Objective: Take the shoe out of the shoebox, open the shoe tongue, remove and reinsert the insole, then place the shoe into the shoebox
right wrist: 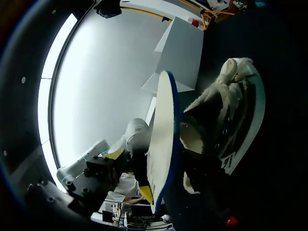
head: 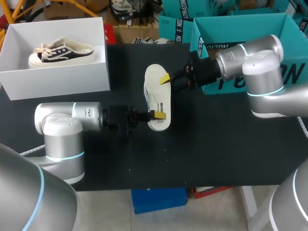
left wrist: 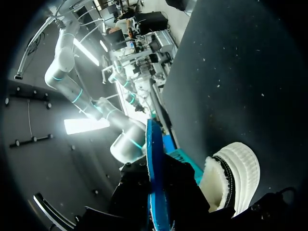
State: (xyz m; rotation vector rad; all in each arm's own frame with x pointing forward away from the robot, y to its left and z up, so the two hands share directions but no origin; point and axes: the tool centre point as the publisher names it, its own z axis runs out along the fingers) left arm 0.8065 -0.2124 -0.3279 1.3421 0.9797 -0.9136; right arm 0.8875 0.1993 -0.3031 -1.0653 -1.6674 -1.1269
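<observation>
A cream insole (head: 156, 79) with a blue underside hangs over the middle of the black table. My left gripper (head: 156, 115) is shut on its near end, and the blue edge (left wrist: 154, 163) runs out between the black fingers. My right gripper (head: 166, 78) is at the far end, where the insole (right wrist: 161, 134) shows edge-on. The fleece-lined shoe (left wrist: 236, 168) lies on the table right by the insole (right wrist: 231, 110). From above, the insole hides most of it. The white shoebox (head: 57, 77) stands at the back left.
A second black-and-white shoe (head: 60, 52) lies inside the shoebox. A large teal box (head: 288, 72) stands at the back right behind my right arm. Bare black table (head: 192, 159) spreads across the front.
</observation>
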